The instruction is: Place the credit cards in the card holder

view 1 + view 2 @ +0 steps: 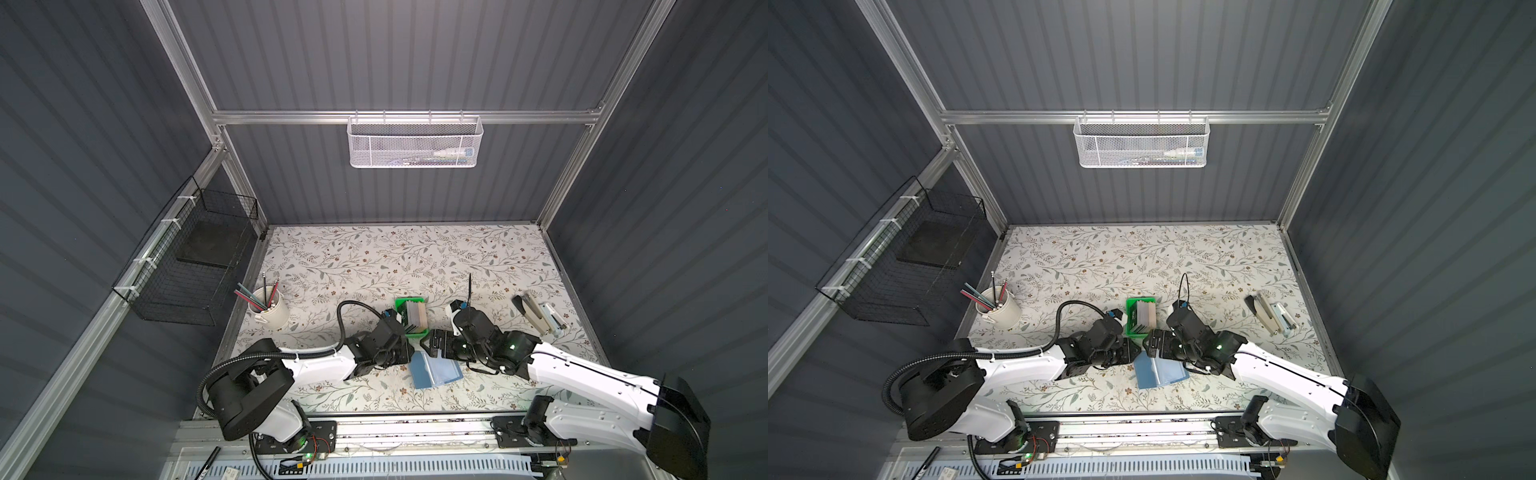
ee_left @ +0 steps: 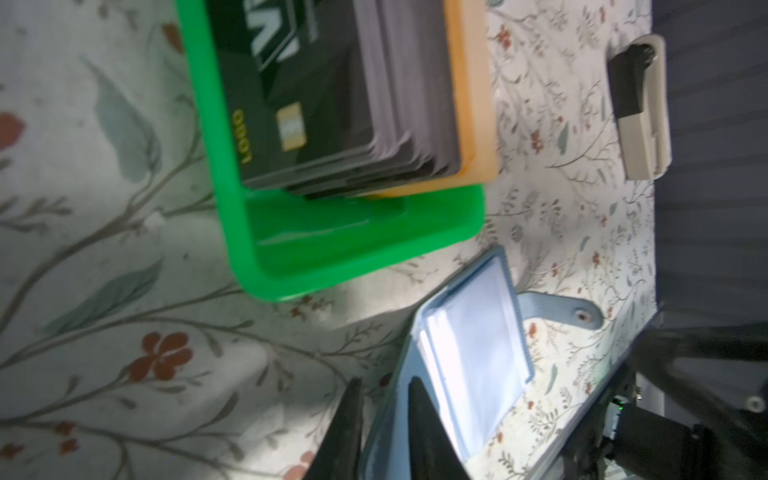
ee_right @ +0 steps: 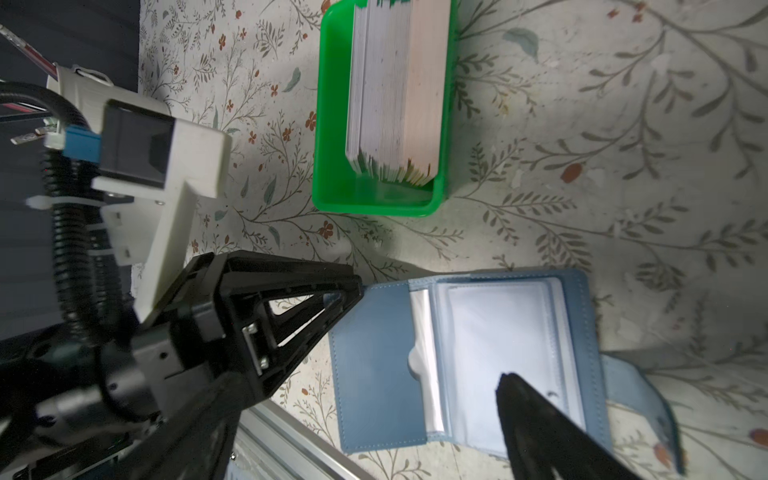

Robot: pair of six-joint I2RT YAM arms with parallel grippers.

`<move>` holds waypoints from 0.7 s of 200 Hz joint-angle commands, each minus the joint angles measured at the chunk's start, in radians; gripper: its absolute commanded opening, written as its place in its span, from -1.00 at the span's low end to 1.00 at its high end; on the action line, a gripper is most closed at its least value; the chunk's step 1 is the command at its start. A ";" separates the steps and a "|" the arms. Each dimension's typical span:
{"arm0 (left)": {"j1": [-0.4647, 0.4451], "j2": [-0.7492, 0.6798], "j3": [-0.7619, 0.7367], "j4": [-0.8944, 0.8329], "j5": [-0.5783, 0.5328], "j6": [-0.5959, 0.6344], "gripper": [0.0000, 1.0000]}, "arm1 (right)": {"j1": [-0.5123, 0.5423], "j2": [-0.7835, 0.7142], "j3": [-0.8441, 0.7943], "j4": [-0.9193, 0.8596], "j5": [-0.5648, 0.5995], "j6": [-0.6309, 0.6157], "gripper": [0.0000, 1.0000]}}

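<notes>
Left gripper (image 3: pixel 354 290) is seen closed narrowly on the far-left cover corner of the card holder (image 3: pixel 376 365), which is laid open at the near centre of the table (image 1: pixel 374 257). Right gripper (image 1: pixel 429 344) is spread wide, with one finger (image 3: pixel 540 419) over the clear sleeves (image 3: pixel 490 332); contact cannot be told. Credit cards (image 3: pixel 390 91) are stood on edge in a green tray (image 3: pixel 332 124), just beyond the holder.
</notes>
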State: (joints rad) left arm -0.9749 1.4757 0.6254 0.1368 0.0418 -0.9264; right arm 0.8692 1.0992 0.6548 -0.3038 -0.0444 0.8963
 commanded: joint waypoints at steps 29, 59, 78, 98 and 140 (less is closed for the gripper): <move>-0.012 -0.004 0.019 -0.046 -0.001 0.032 -0.50 | -0.006 -0.025 0.002 -0.050 0.099 -0.008 0.93; -0.021 -0.049 0.018 -0.089 -0.026 0.030 -0.48 | 0.014 -0.065 0.003 -0.063 0.138 -0.032 0.98; -0.021 -0.075 0.032 -0.133 -0.032 0.035 -0.46 | 0.017 -0.077 0.008 -0.059 0.138 -0.051 0.94; -0.021 -0.096 0.055 -0.178 -0.022 0.040 -0.37 | 0.017 -0.078 0.008 -0.027 0.082 -0.099 0.66; -0.023 -0.135 0.103 -0.254 0.027 0.049 -0.22 | 0.022 -0.046 0.033 -0.032 0.045 -0.131 0.53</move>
State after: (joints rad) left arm -0.9897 1.3701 0.6796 -0.0395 0.0315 -0.9024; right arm 0.8848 1.0401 0.6624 -0.3374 0.0269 0.8070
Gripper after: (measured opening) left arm 0.375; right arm 0.810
